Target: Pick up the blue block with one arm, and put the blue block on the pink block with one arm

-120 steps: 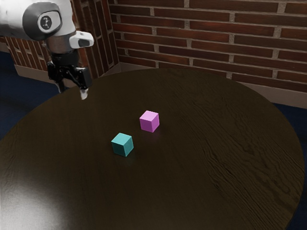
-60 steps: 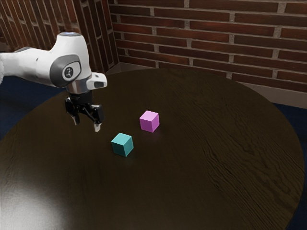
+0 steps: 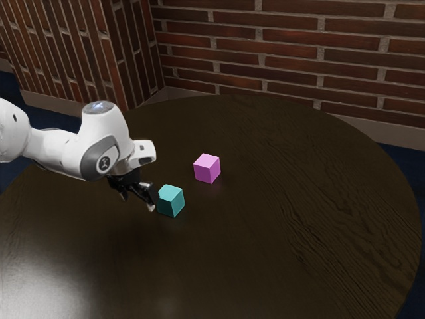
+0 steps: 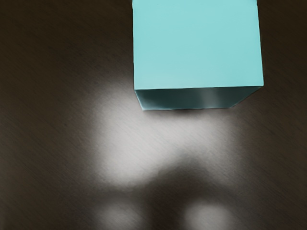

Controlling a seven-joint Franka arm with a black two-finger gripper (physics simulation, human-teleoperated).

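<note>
The gripper [image 3: 137,200], spread and empty, is half hidden beside the blue block [image 3: 170,200]; bare table [image 3: 190,187] is left toward the pink block [image 3: 206,167].

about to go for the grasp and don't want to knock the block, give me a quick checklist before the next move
1. Hand open, nothing held: ok.
2. Hand centred over the blue block: not ok. It sits low beside the block, on the exterior view's left.
3. Hand clear of the block's side: cannot tell, they look very close.
4. Blue block flat on the table: ok.
5. Pink block top free: ok.
6. Gap between the two blocks: ok.
</note>
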